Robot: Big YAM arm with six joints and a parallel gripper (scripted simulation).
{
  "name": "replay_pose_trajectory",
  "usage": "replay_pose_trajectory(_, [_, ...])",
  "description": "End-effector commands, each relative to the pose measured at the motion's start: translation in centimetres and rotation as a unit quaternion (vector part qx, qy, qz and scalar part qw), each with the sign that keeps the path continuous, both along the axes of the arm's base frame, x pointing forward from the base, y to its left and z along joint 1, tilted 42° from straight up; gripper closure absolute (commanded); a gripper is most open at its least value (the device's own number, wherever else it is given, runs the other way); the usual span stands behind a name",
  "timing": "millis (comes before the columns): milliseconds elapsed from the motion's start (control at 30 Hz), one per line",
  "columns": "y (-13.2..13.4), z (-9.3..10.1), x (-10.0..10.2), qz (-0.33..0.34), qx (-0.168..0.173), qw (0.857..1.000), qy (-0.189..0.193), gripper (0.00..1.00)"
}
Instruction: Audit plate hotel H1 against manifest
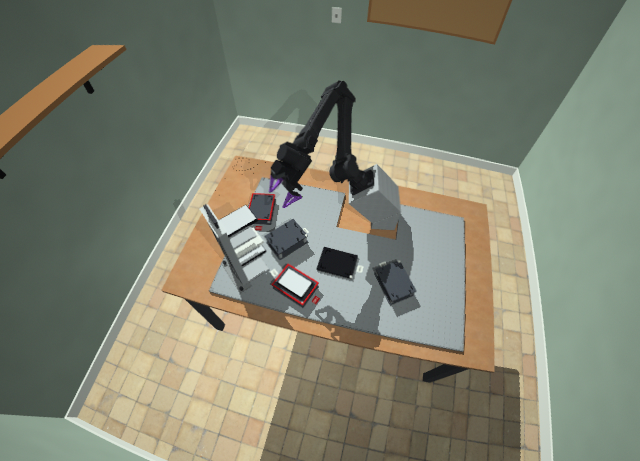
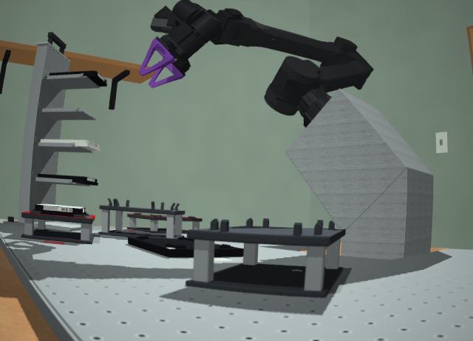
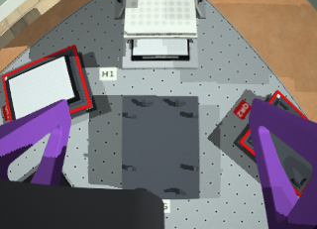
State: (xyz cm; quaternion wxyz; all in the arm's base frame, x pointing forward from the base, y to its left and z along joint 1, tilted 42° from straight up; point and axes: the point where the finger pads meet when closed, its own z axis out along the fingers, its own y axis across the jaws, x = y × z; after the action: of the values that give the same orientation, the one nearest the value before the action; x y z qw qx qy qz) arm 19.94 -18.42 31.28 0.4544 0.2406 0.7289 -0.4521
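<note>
The plate hotel H1 [image 1: 222,239] [image 2: 36,131] stands at the deck's left edge. In the exterior view its top shelf holds a dark plate [image 2: 84,75]. The shelf below [image 2: 66,114] is bare. Under it lie a white plate [image 2: 72,141] [image 3: 161,14] and, lowest, a black plate [image 2: 69,177]. A white-topped plate [image 1: 295,283] [image 2: 57,208] [image 3: 42,85] sits on a red-rimmed nest near the hotel's foot. A second red-rimmed nest [image 1: 262,206] [image 3: 246,140] is empty. My gripper [image 1: 283,191] [image 2: 151,78] [image 3: 159,109] is open and empty. It hangs high in front of the hotel, at about top-shelf height.
An empty raised nest [image 1: 287,237] [image 2: 141,211] [image 3: 160,176] stands before the hotel, below my gripper. A low black nest [image 1: 337,262] [image 2: 171,249] lies mid-deck. Another raised nest [image 1: 394,281] [image 2: 263,234] stands to the right. The grey arm pedestal [image 1: 379,192] [image 2: 363,184] is at the back.
</note>
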Motion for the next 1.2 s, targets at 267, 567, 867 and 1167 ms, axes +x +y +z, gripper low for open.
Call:
replay_pose_trajectory(267, [-0.9, 4.5, 0.8, -0.001, -0.015, 0.999, -0.031, 0.0])
replay_pose_trajectory(567, [-1.5, 5.1, 1.6, -0.001, -0.016, 0.999, -0.031, 0.0])
replay_pose_trajectory(867, [-2.2, 5.7, 2.3, -0.001, -0.017, 0.999, -0.031, 0.0])
replay_pose_trajectory(1167, [-2.7, 6.2, 2.9, -0.001, -0.018, 0.999, -0.03, 0.0])
